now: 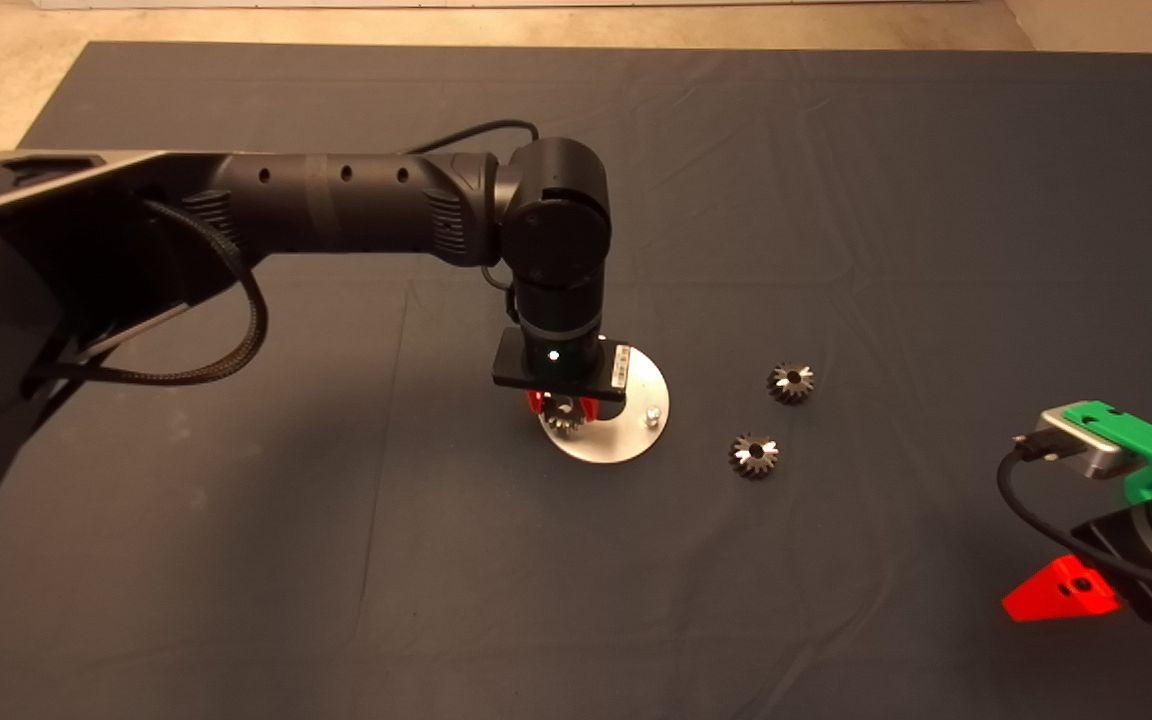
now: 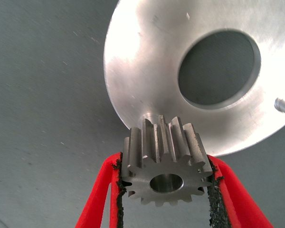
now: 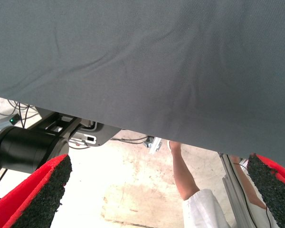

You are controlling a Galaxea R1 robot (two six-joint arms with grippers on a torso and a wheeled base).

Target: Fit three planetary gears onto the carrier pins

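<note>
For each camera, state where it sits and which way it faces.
Head view: overhead, facing down at the dark mat; the left gripper is over the flat silver disc, the right gripper parked.
Left wrist view: on the left arm, facing its red fingers clamping a small dark-steel toothed gear.
Right wrist view: on the parked arm, facing mat edge, floor, a person's arm.
Head and left wrist share disc and held gear.

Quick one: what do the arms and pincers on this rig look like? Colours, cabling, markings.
Both arms are matte black, with rounded joint housings. The left arm has small holes along its tube, a braided black cable looping beneath, and a white label on the wrist plate. The left pincer has red fingers with gritty black pads. The right pincer has a green body, grey connector block, black cable, and red finger.
</note>
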